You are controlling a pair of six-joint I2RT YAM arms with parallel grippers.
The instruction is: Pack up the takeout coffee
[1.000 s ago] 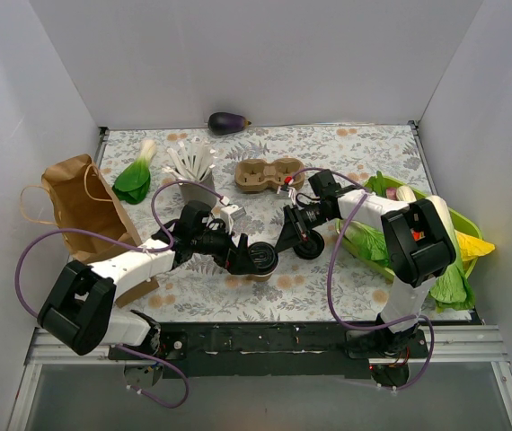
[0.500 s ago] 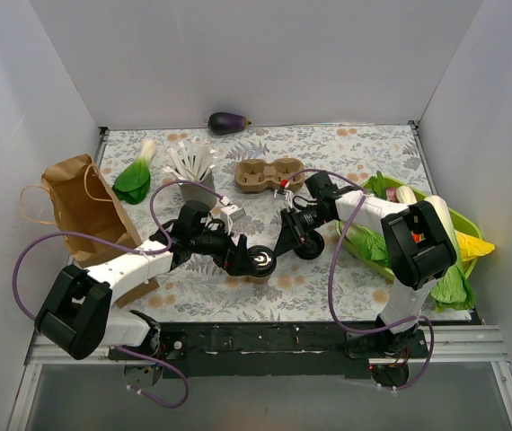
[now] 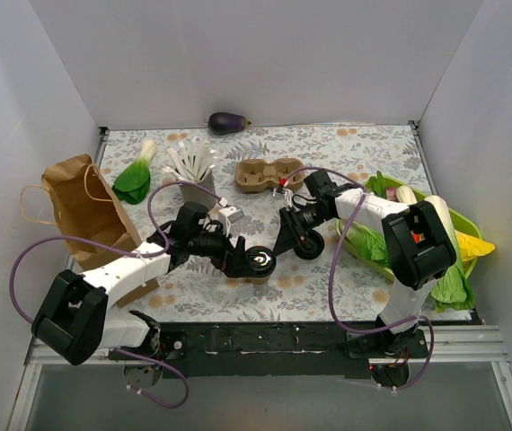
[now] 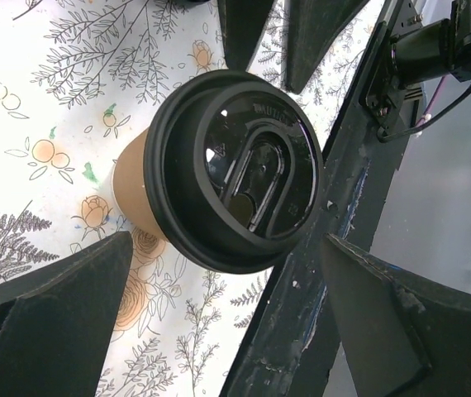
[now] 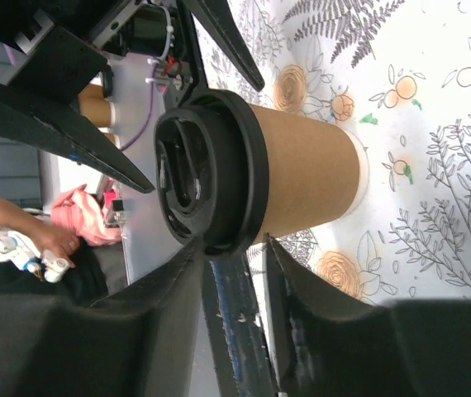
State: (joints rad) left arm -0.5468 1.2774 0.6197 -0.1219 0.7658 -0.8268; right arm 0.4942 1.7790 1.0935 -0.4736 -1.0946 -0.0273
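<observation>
The takeout coffee (image 3: 259,260) is a tan paper cup with a black lid, upright on the floral cloth near the front edge. It fills the left wrist view (image 4: 235,165) and lies sideways in the right wrist view (image 5: 302,174). My left gripper (image 3: 245,258) is wide open, one finger on each side of the cup, not touching it (image 4: 227,248). My right gripper (image 3: 280,244) reaches in from the right. Its fingers are partly open with the lid's rim between the tips (image 5: 231,248). The brown two-well carrier (image 3: 269,174) sits empty behind.
A grey cup of white sticks (image 3: 193,171) stands left of the carrier. A brown paper bag (image 3: 81,202) and bok choy (image 3: 135,180) lie at the left, an eggplant (image 3: 227,122) at the back. A green tray (image 3: 461,226) of vegetables is on the right. The dark front rail (image 4: 335,207) is beside the cup.
My left arm has shifted slightly while its open fingers stay around the cup. My right wrist has moved back a little. The cup has not moved.
</observation>
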